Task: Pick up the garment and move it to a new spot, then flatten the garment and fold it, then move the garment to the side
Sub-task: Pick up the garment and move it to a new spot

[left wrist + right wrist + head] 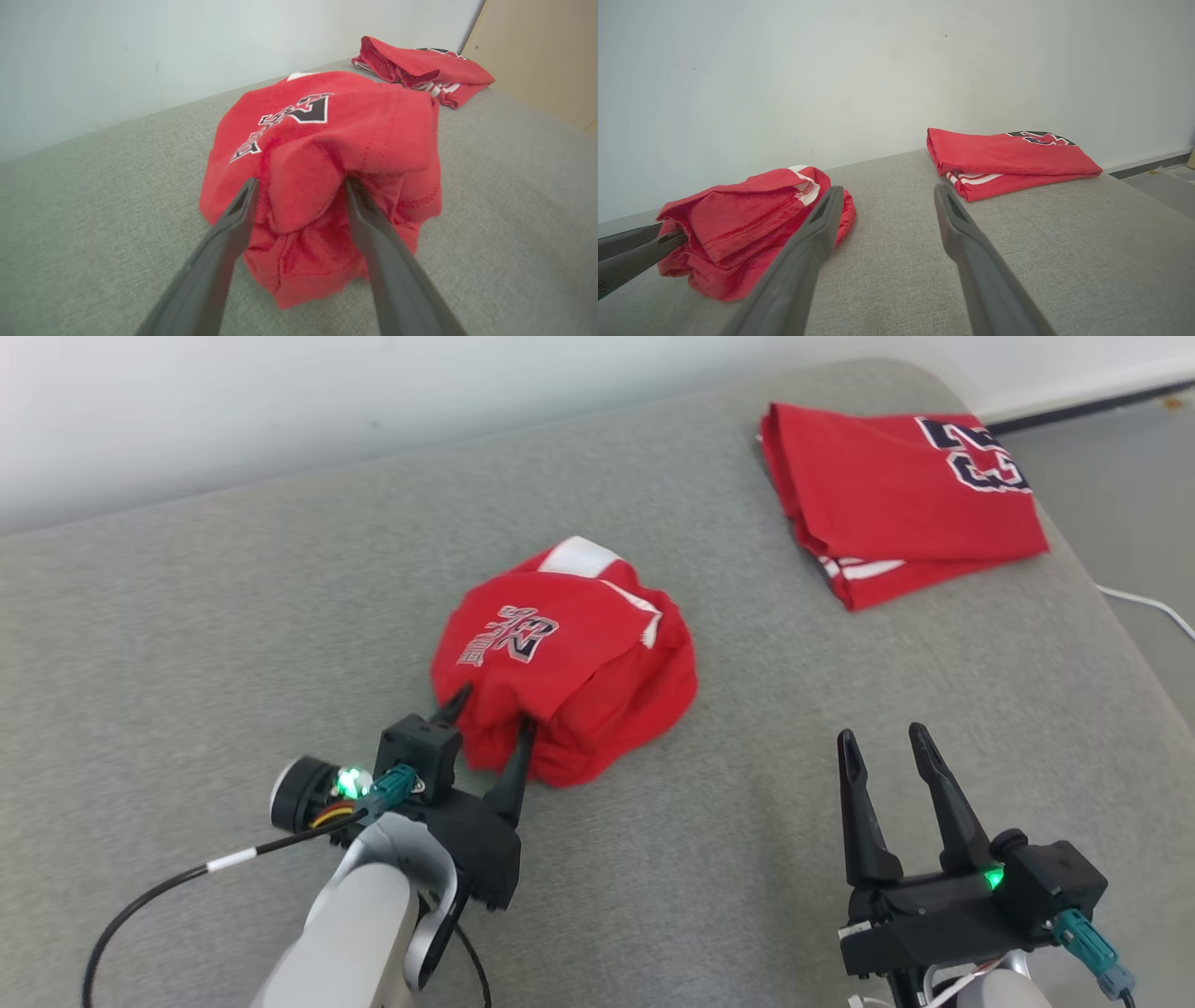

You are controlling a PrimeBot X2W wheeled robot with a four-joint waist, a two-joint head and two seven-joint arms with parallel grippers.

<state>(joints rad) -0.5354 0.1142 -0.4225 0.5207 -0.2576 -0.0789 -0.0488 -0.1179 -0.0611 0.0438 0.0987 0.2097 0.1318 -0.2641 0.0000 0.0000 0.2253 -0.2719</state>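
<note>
Left wrist view: garment (327,135) fold between spread left gripper (301,182) fingers (224,242).

Garment (569,653) of soft matt cloth, surface (187,663) of coarse grey weave, fingers (215,261) matt dark plastic.

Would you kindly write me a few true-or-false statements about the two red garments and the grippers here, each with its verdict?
1. The crumpled garment lies bunched up on the grey surface. True.
2. The left gripper is clamped shut on a fold. False: its fingers stand apart, with a fold of the crumpled garment between them.
3. The folded garment lies farther from the robot, to its right. True.
4. The right gripper holds the folded garment. False: it is open, holds nothing and is apart from both garments.
5. The folded garment is stacked on the crumpled garment. False: they lie apart, with bare grey surface between them.
</note>
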